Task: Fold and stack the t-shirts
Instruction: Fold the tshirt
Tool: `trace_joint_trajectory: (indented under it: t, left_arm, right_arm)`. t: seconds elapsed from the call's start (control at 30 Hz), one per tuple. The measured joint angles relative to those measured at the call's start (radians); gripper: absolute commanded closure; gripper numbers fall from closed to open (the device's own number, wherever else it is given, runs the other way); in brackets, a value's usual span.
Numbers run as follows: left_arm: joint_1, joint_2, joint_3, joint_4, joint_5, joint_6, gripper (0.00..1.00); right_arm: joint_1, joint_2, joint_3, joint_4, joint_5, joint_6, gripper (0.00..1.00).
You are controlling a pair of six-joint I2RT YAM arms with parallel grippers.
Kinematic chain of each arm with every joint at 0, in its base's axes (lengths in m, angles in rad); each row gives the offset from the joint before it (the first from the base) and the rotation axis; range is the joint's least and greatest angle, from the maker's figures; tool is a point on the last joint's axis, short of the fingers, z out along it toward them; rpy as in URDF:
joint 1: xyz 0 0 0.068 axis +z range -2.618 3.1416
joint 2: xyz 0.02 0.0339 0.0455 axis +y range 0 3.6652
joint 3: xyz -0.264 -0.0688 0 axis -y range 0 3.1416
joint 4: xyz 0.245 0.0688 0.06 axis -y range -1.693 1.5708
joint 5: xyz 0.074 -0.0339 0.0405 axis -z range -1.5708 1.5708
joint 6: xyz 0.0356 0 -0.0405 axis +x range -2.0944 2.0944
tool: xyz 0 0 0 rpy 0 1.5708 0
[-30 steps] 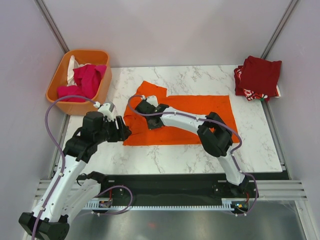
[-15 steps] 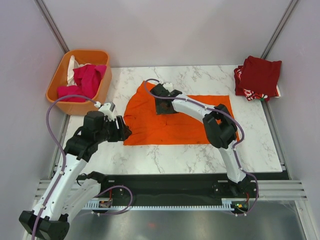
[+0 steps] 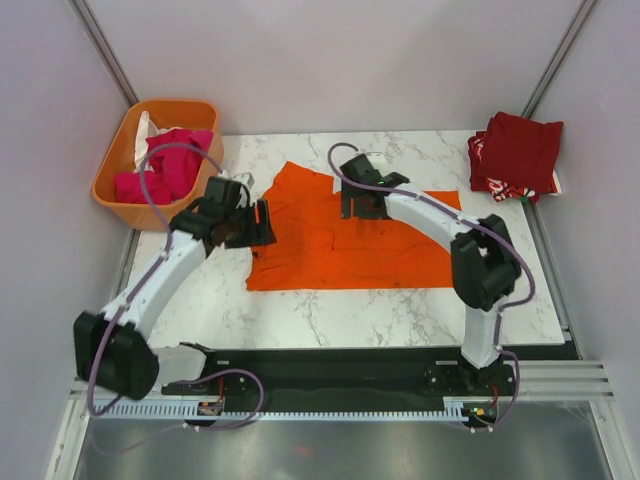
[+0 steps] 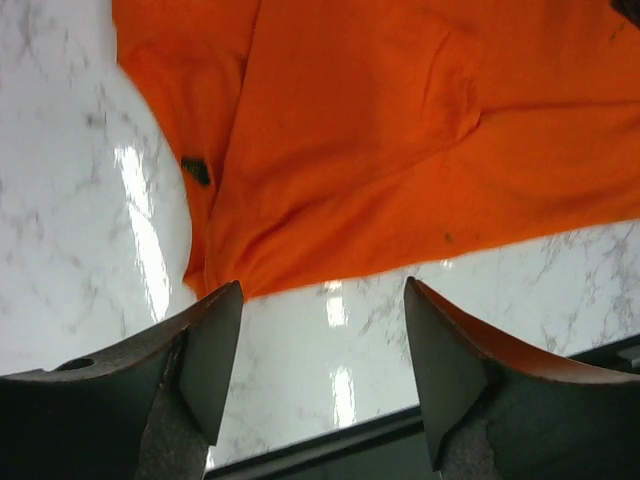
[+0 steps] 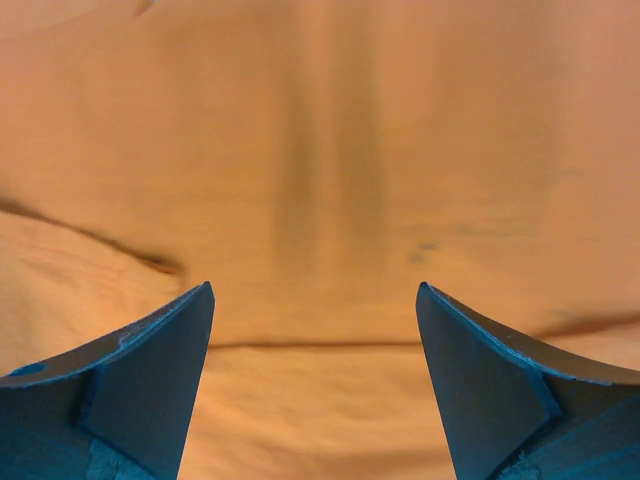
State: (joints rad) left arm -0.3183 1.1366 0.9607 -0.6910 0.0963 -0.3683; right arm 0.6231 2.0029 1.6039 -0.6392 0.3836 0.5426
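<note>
The orange t-shirt (image 3: 350, 245) lies part-folded mid-frame on the marble table (image 3: 400, 310); soft, light and limp, it should drape and slide, so a pinch at a hem corner suits; the left gripper (image 3: 262, 222) at the shirt's left edge and the right gripper (image 3: 358, 205) over its upper part both gape, empty.

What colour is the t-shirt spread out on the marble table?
The t-shirt is plain bright orange, clearest in the top external view.

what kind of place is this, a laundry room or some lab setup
Probably a robotics lab cell, not a home: a marble-pattern table walled by plain panels, a left arm and a right arm bolted at its near edge, and an orange t-shirt lying on it.
</note>
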Motion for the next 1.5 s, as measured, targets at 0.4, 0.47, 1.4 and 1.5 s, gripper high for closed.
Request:
trace_joint_trajectory:
  t: [0.4,0.47,1.4,1.5]
  left_arm:
    - [0.085,0.946,0.888,0.124,0.105,0.076,0.06]
    - [0.107,1.063,1.027,0.117,0.121,0.083,0.05]
    - [0.201,1.529,1.415,0.184,0.442,-0.209,0.39]
    - [0.2,1.546,1.415,0.208,0.458,-0.248,0.59]
  right_arm:
    - [-0.127,-0.619,-0.46,0.051,-0.084,-0.066,0.09]
    - [-0.122,-0.719,-0.512,0.041,-0.1,-0.069,0.09]
    - [-0.123,-0.945,-0.669,-0.043,-0.119,-0.092,0.08]
    - [-0.123,-0.941,-0.671,-0.042,-0.116,-0.095,0.07]
